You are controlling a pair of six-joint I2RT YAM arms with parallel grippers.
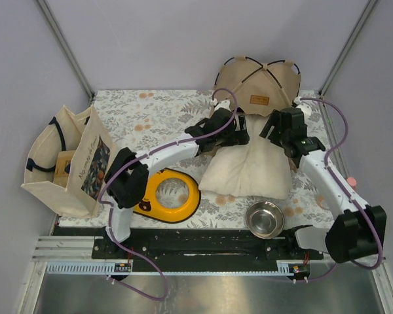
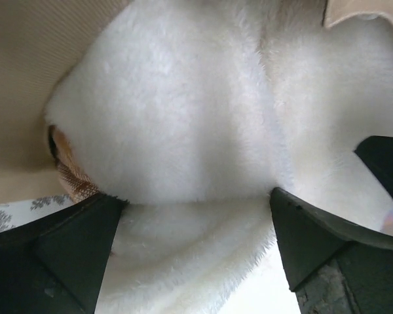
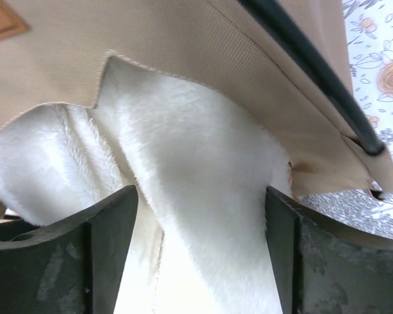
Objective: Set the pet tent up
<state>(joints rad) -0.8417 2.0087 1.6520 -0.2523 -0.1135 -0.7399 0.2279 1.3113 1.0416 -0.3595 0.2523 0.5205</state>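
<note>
Floral-printed tabletop (image 1: pixel 150 111), near to far: a round steel bowl (image 1: pixel 264 219) and a flat yellow ring-shaped disc (image 1: pixel 167 194) lie by the arm bases, with a white fluffy cushion (image 1: pixel 249 171) mid-table beyond them. I see my left gripper (image 2: pixel 191 193) and right gripper (image 3: pixel 202 190) both spread wide at the cushion's far end, its pile filling each gap and neither jaw pair clamped. Farthest, the tan canvas pet tent with thin black poles (image 1: pixel 259 78) sits at the back edge, its hem overlapping the cushion.

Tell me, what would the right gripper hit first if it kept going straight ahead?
Most likely the white fluffy cushion, right between the right gripper's open fingers; the tan canvas pet tent sits beyond it, depth unclear.
</note>
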